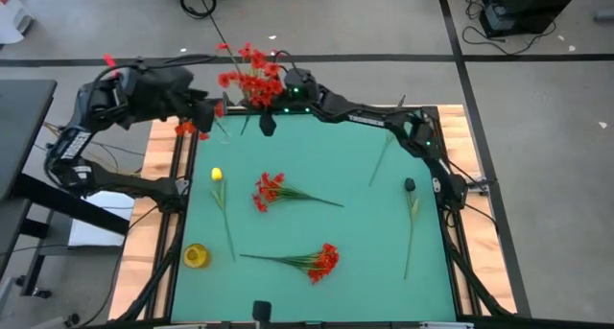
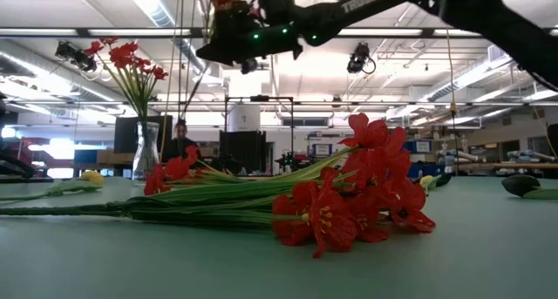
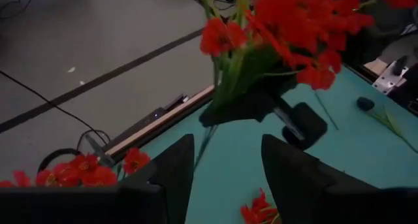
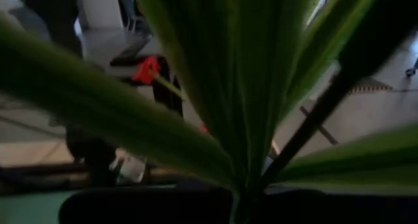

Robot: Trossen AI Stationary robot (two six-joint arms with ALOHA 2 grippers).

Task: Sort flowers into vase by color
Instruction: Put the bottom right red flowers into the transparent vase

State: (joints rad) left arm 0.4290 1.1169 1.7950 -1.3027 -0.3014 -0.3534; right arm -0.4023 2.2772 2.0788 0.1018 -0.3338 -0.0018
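My right gripper (image 1: 268, 124) hangs over the table's far edge, shut on a spray of red flowers (image 1: 251, 78) whose blossoms stand above it. My left gripper (image 3: 225, 178) is up at the far left corner, open and holding nothing, facing that spray. A clear vase (image 2: 146, 155) at the far left holds red flowers (image 2: 126, 59) by their stems. Two more red sprays (image 1: 269, 190) (image 1: 321, 262) lie flat on the green mat. A yellow tulip (image 1: 217, 176) lies on the left, and thin green stems (image 1: 411, 223) lie on the right. My right gripper holds the red spray at its stem among the green leaves (image 4: 241, 198), just below the blossoms. The fingers reach in about level from the table's right side. The spray stands nearly upright, lifted clear of the table, with its thin stem (image 3: 204, 149) trailing down below the fingers.
A small yellow round container (image 1: 197, 255) stands near the left front of the mat. Wooden rails (image 1: 153, 223) border the mat on both sides. A person (image 2: 180, 142) shows in the room behind the table. Bare mat lies in the middle, between the lying flowers.
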